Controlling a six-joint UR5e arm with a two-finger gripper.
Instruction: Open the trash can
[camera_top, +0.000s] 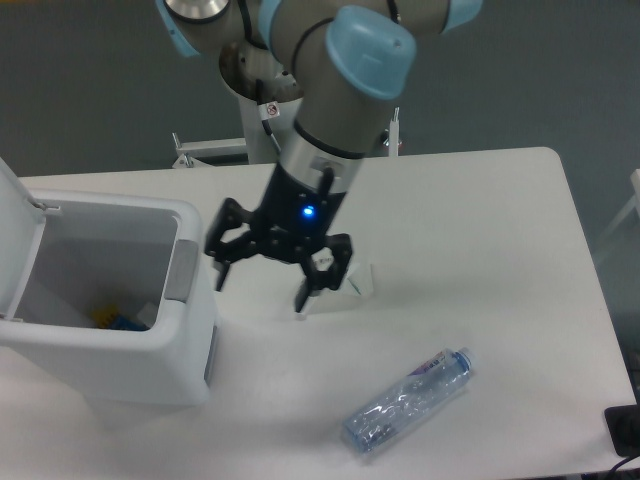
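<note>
White and boxy, the big plastic trash can (110, 340) sits on the left side of the white table (500, 250) with its flat lid (15, 240) standing up, open. Just to its right, the robot's black two-finger gripper (260, 285) hangs with its jaws spread wide, holding nothing. A clear plastic bottle (405, 400) lies nearby.

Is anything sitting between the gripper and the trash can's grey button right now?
Nothing visible. The gripper hangs open just right of the trash can, with only bare table between its fingers and the grey button. The lid is already up, and the plastic bottle lies well off.
</note>
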